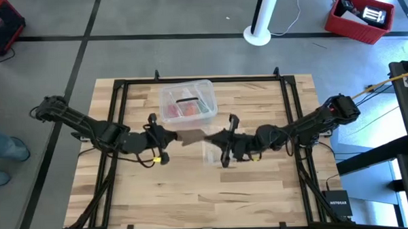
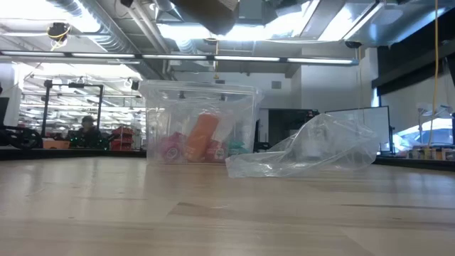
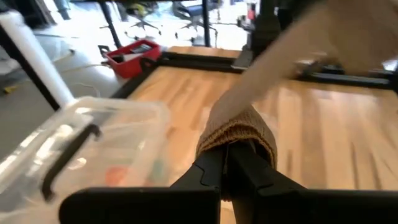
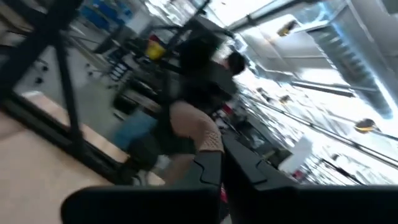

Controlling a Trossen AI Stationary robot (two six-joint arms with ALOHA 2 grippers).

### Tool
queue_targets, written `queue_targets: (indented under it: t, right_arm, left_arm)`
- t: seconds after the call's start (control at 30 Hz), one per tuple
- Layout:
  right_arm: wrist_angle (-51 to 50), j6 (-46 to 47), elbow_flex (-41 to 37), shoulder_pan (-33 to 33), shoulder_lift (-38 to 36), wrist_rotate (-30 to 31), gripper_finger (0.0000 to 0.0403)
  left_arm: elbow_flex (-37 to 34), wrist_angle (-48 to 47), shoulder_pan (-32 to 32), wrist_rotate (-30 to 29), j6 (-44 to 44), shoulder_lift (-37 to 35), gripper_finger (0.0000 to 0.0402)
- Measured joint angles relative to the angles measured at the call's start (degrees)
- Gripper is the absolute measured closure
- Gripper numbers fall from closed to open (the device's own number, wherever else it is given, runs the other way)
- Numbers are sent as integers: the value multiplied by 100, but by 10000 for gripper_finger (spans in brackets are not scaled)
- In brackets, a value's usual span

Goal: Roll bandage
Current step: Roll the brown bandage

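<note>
The brown-tan bandage (image 1: 191, 137) hangs in the air over the middle of the table, stretched between my two grippers. Its underside shows at the top of the low view (image 2: 206, 11). My left gripper (image 1: 169, 137) comes from the table's left and is shut on one end of the bandage (image 3: 239, 127). My right gripper (image 1: 215, 138) comes from the table's right and is shut on the other end (image 4: 196, 134). Both grippers are well above the table top. My left gripper has the bandage's end (image 3: 236, 134) between its shut fingers (image 3: 208, 171), with the fabric bunched in a hump over the fingertips. The fingers come about level from the table's left. The strip (image 3: 292, 56) runs straight away toward the other gripper, clear of the table. My right gripper pinches the bandage's other end (image 4: 199, 140) between its two fingers (image 4: 208, 168), near their tips. It comes about level from the table's right. The fabric is lifted clear of the table.
A clear plastic box (image 1: 188, 101) with red and coloured contents stands just beyond the grippers toward the far edge. A crinkled clear plastic bag (image 1: 212, 152) lies on the table under the right gripper. Black frame rails (image 1: 121, 87) border the wooden table.
</note>
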Motion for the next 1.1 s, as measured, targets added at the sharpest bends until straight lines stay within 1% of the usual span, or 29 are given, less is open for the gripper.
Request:
queue_targets:
  t: [0.13, 0.3, 0.4, 0.5, 0.63, 0.8, 0.9, 1.0, 1.1]
  right_arm:
    - [-230, 102, 17, 359, 0, 10, 388]
    - [-586, 749, 17, 580, 0, -6, 398]
    - [-743, 1104, 22, 581, 0, -156, 397]
    - [-722, 1393, 26, 575, 70, -440, 395]
    - [-574, 1409, 29, 575, 240, -475, 398]
    - [-699, 1411, 269, 577, 308, -496, 397]
    - [-961, 1421, 374, 497, 306, -495, 397]
    - [-1451, 1626, 385, 367, 306, -484, 399]
    - [-1912, 1875, 385, 293, 306, -434, 399]
  left_arm:
    - [0, 77, 143, -118, 154, -93, 402]
    - [0, 458, 182, -244, 414, -201, 402]
    - [0, 787, 180, -253, 621, -203, 402]
    - [0, 990, 182, -255, 704, -203, 402]
    - [0, 1313, 179, -253, 847, -203, 402]
    - [0, 1407, 197, -233, 964, -107, 402]
    - [0, 1738, 265, -233, 1010, 82, 402]
    - [-7, 2104, 285, -156, 1243, 224, 402]
    - [-7, 2162, 209, -121, 1322, 238, 402]
